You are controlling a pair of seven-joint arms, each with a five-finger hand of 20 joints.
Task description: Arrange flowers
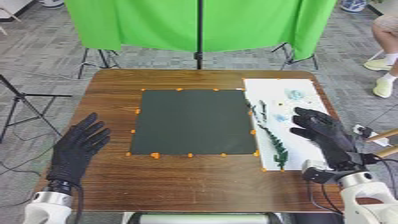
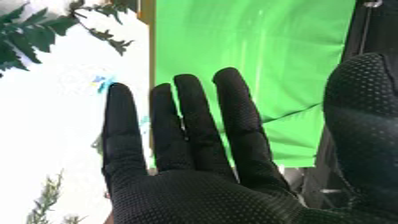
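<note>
Right hand, in a black fabric glove, reaches in from the robot's right side of the table, over the outer edge of a white sheet. Its fingers are almost straight and slightly spread, the thumb set well apart from them, and it has hold of nothing. The glove does not touch the sheet.

On that sheet lie the flower pieces. A long leafy green sprig runs along the side nearer the middle of the table, its fullest leaves towards the robot. Slimmer dark sprigs lie just beyond it. Pale blue flowers rest near the far end, and a smaller pale blue bloom lies between the leafy sprig and the right hand. In the right wrist view, the right hand stands apart from broad green leaves and a feathery, needle-leaved sprig.

Beside the sheet, in the middle of the brown wooden table, is a dark square mat with small orange dabs around its edges. Left hand, also black-gloved, is to the left of the mat, fingers extended and loosely parted, holding nothing.
</note>
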